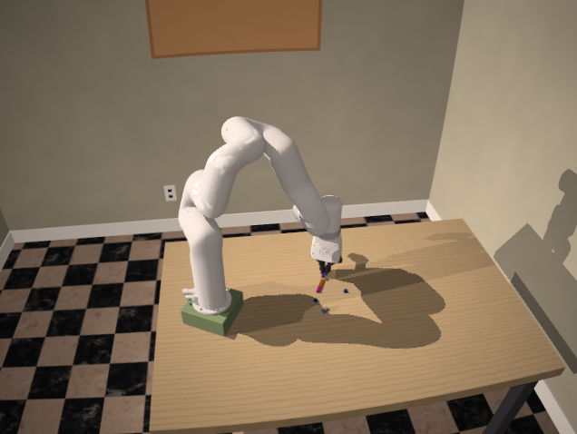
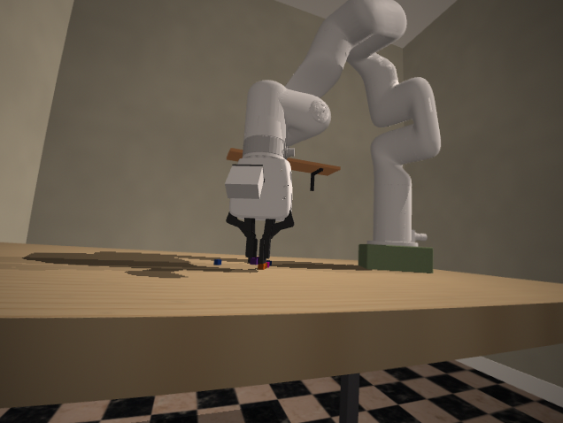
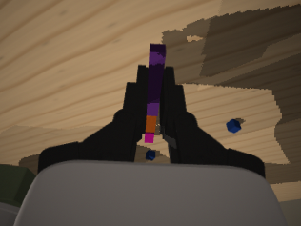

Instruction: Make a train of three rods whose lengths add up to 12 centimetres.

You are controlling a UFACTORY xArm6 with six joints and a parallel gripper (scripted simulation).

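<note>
The gripper [image 3: 153,90] was clamped on the purple rod [image 3: 155,77], low at the table [image 1: 373,373]. In the wrist view that rod ran in line with the orange rod [image 3: 150,124] and magenta rod [image 3: 149,137] — whether purple touched orange could not be told. Two blue rods [image 3: 233,126] [image 3: 150,154] lay apart — the grey rod [image 1: 325,310] too.

Warm, even light is coming from upper left; arm is casting big jagged-edged shadows over table [image 1: 354,373] & right wall. Pics soft, low-res, no glare.
</note>
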